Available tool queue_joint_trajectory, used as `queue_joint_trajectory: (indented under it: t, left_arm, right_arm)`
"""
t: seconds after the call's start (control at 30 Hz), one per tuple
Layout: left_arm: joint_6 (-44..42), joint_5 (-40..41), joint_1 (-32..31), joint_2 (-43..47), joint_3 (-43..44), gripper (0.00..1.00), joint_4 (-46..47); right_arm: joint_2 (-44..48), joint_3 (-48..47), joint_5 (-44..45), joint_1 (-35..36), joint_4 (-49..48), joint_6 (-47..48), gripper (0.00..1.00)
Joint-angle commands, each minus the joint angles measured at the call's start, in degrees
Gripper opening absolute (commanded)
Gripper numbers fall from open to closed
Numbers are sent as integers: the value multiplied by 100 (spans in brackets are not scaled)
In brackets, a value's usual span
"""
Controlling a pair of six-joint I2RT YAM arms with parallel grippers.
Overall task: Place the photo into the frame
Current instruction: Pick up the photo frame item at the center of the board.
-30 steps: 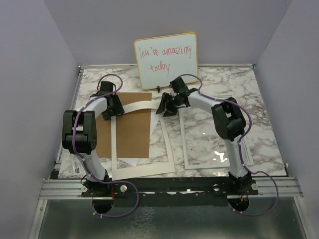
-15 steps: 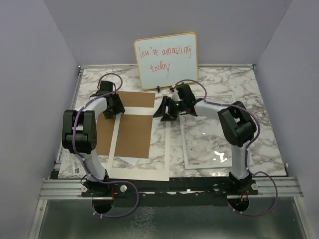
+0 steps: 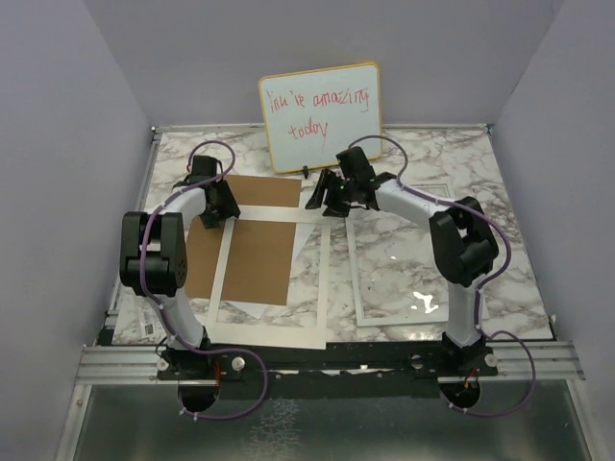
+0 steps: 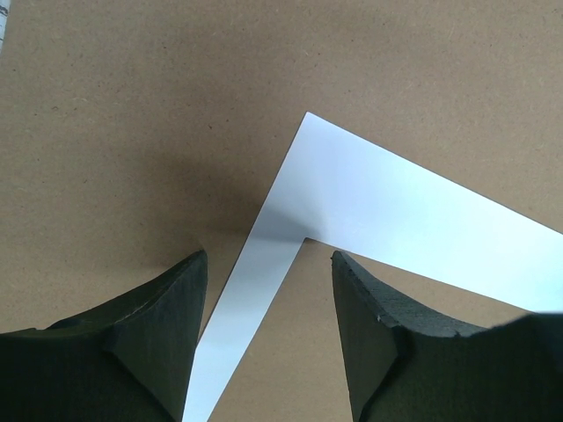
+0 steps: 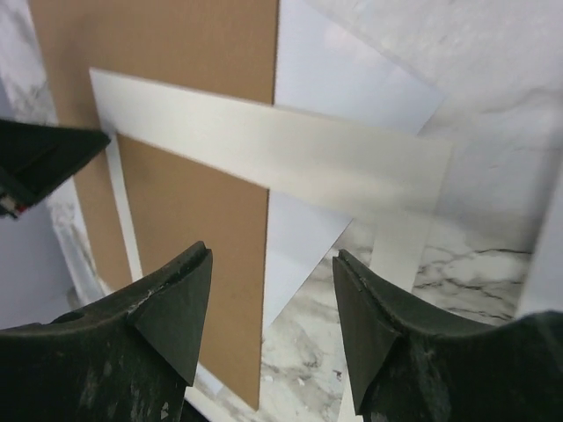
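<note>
The photo [image 3: 252, 309] lies white back up on the table left of centre, mostly hidden under a brown backing board [image 3: 255, 259]. A white mat [image 3: 269, 331] with a cut-out window lies flat over both. The right wrist view shows the photo [image 5: 352, 83] poking out past the board's edge, under the mat's strip [image 5: 290, 154]. The frame [image 3: 356, 279], thin white rim with a glossy pane, lies flat to the right. My left gripper [image 3: 213, 206] hovers open over the mat's far left corner [image 4: 308, 176]. My right gripper [image 3: 325, 197] is open above the mat's far right corner, holding nothing.
A wood-edged whiteboard [image 3: 320, 115] with red handwriting stands upright at the back centre, just behind my right gripper. Grey walls close in the marble table [image 3: 432, 154] on three sides. The arm bases and a metal rail sit along the near edge.
The mat's far edge, raised a second ago in the right gripper, now lies flat on the board. The right gripper has opened and pulled back to the right. The left fingers have narrowed slightly.
</note>
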State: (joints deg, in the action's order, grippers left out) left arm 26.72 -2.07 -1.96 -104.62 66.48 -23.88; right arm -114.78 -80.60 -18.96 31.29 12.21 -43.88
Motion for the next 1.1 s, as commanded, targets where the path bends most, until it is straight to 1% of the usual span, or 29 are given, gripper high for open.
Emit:
queue_joint_trajectory:
  t: [0.0, 0.13, 0.27, 0.47, 0.6, 0.77, 0.9, 1.07]
  left_arm:
    - [91, -668, -41, -566, -354, 60, -346]
    - [97, -692, -42, -585, -320, 60, -354]
    - [88, -714, -41, -586, -327, 60, -354]
    - [88, -705, -42, -611, -354, 60, -348]
    - [70, -731, -37, -629, -368, 60, -347]
    - [77, -916, -42, -664, -402, 59, -310]
    - [79, -1080, -39, -699, -459, 58, -254]
    - [70, -1155, -41, -695, -482, 58, -224]
  right_arm:
    - [-237, -700, 1643, -7, 1634, 133, 61]
    - [-472, -737, 1363, -6, 1864, 54, 61]
    - [-679, -669, 937, -9, 1858, -3, 61]
    - [-933, -712, 811, -8, 2007, -54, 61]
    - [-1203, -748, 398, -9, 1965, -58, 61]
    - [-1251, -441, -327, -9, 1261, -141, 61]
    - [-1094, -27, -968, -17, 245, -227, 61]
    - [-746, 510, -1549, -17, -1007, -223, 62]
